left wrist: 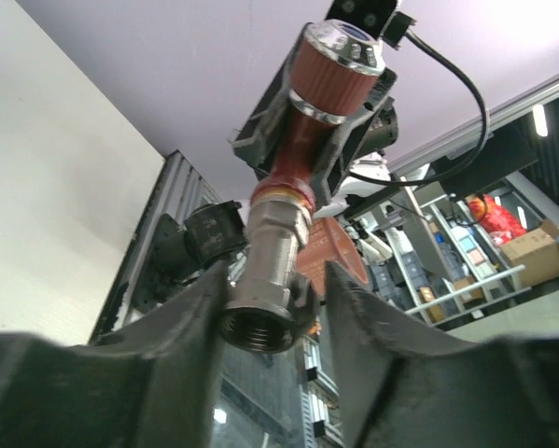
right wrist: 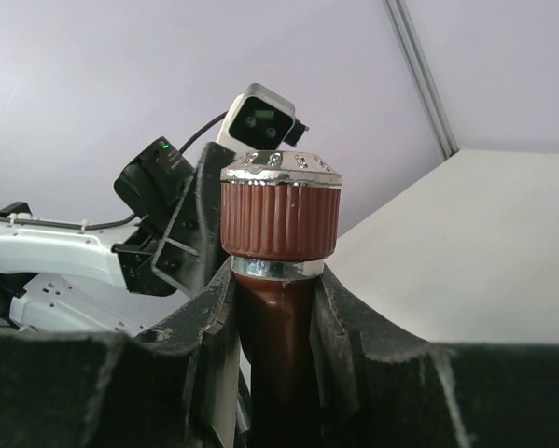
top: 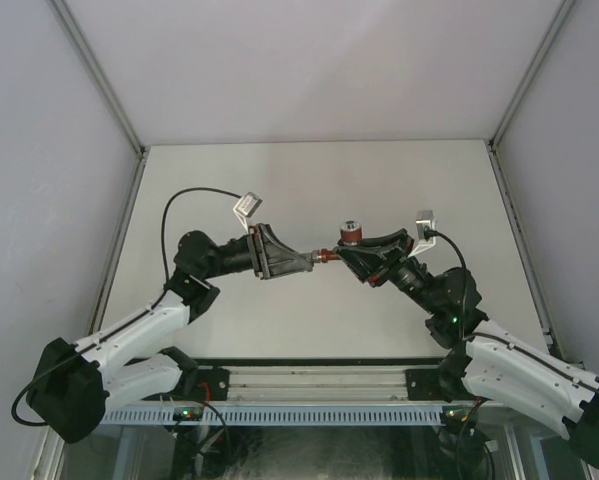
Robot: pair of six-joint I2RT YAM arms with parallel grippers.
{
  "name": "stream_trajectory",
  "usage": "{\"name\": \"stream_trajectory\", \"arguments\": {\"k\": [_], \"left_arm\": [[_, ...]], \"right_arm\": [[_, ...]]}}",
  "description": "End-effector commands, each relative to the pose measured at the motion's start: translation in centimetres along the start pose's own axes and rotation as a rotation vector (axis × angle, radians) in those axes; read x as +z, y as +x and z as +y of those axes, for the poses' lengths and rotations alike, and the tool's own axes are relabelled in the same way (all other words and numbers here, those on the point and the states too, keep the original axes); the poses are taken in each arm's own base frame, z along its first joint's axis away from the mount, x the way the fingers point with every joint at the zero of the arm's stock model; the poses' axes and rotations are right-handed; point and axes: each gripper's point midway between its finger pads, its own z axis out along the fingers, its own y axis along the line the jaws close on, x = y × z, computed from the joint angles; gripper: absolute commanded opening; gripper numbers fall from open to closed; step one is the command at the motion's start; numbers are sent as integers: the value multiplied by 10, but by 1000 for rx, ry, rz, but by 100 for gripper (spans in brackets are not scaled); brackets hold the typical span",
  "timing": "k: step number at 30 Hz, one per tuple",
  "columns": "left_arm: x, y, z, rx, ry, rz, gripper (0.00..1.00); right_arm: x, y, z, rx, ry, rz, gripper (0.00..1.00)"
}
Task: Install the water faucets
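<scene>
Red-brown tap body point(right wrist: 277, 327): in mid-air above the table point(top: 279, 180), between the two arms. Its ribbed knob point(right wrist: 281, 219), capped in silver, stands just above the right claw's fingers.
Metal fitting point(left wrist: 272, 266): grey-silver and joined to the end of the tap body. Its open threaded mouth faces the left wrist camera.
Left arm pose: rises from its base and reaches toward the table's middle, wrist roughly level, claw aimed at the right arm's claw.
Right arm pose: mirrors the left, reaching in from the other side, so the two claws meet nearly tip to tip.
Right gripper point(top: 351, 256): clenched on the tap body, with its fingers point(right wrist: 204, 317) pressed against both sides of the stem below the knob.
Left gripper point(left wrist: 272, 322): partly open, its jaws straddling the hex end of the metal fitting. In the wrist view the finger point(left wrist: 190, 317) on the left lies against the fitting, and a sliver of gap shows at the other finger. Whether it truly grips cannot be told.
</scene>
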Motion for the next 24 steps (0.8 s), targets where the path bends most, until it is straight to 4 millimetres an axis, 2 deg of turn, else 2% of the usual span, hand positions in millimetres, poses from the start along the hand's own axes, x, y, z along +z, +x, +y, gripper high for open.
{"name": "stream_trajectory", "arguments": {"k": [1, 5, 7, 9, 11, 13, 16, 18, 24], "left_arm": [[4, -14, -32, 127, 69, -18, 43], [6, -19, -36, 151, 77, -27, 16], [5, -21, -40, 186, 83, -41, 9], [3, -23, -45, 234, 92, -58, 1], [0, -23, -50, 275, 100, -66, 0], [-1, -22, -54, 315, 111, -63, 0], [-2, -21, -57, 348, 121, -59, 0], [-2, -20, -58, 355, 127, -50, 0], [-1, -14, -60, 350, 149, 7, 0]], "right_arm": [[1, -17, 14, -31, -56, -58, 0], [0, -10, 16, -18, -66, -23, 0], [-1, -8, 14, -5, -56, -10, 0], [-3, -5, 11, 23, -42, 6, 8], [-4, -2, 8, 62, -21, 22, 20], [-5, -1, 7, 96, -12, 50, 36], [-7, 1, 7, 133, -8, 108, 49], [-8, 3, 4, 158, 8, 135, 53], [-13, 5, 11, 120, -71, 207, 59]]}}
